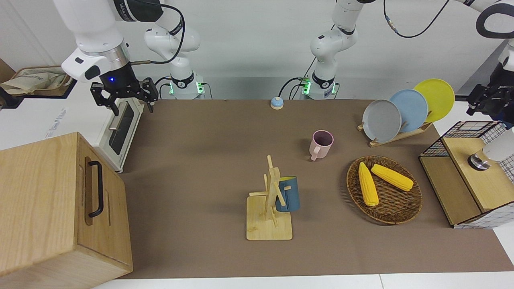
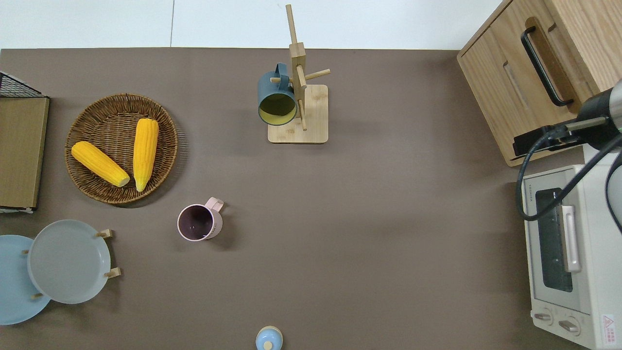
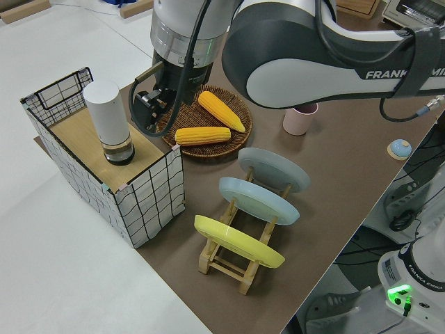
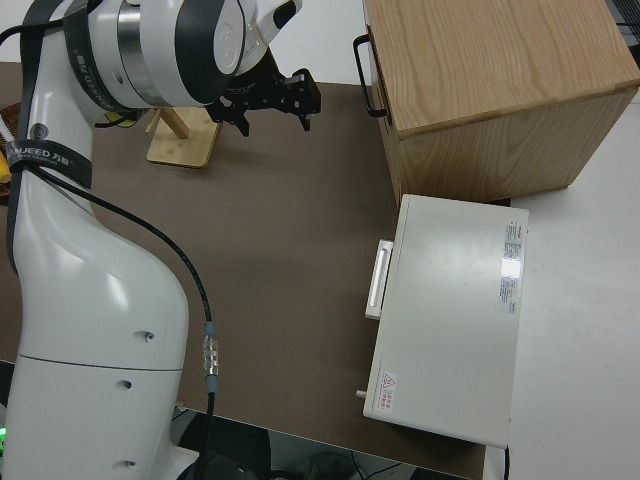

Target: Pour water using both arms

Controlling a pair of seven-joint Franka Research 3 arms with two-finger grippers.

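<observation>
A white cylindrical bottle [image 3: 108, 118] with a dark base stands on a wooden box inside a wire basket [image 3: 149, 198] at the left arm's end of the table; it also shows in the front view [image 1: 497, 149]. My left gripper [image 3: 148, 111] hangs open and empty in the air beside the bottle, apart from it; it also shows in the front view [image 1: 486, 103]. It is outside the overhead view. A pink mug [image 2: 197, 222] stands upright mid-table. A blue mug [image 2: 277, 99] hangs on a wooden mug rack [image 2: 311, 114]. My right gripper [image 1: 124, 105] is open and parked.
A wicker basket [image 2: 90, 187] holds two corn cobs. A rack with grey, blue and yellow plates [image 1: 403, 110] stands near the wire basket. A wooden cabinet [image 1: 48, 204] and a white toaster oven [image 2: 568, 253] are at the right arm's end. A small blue bell [image 1: 276, 103] sits near the robots.
</observation>
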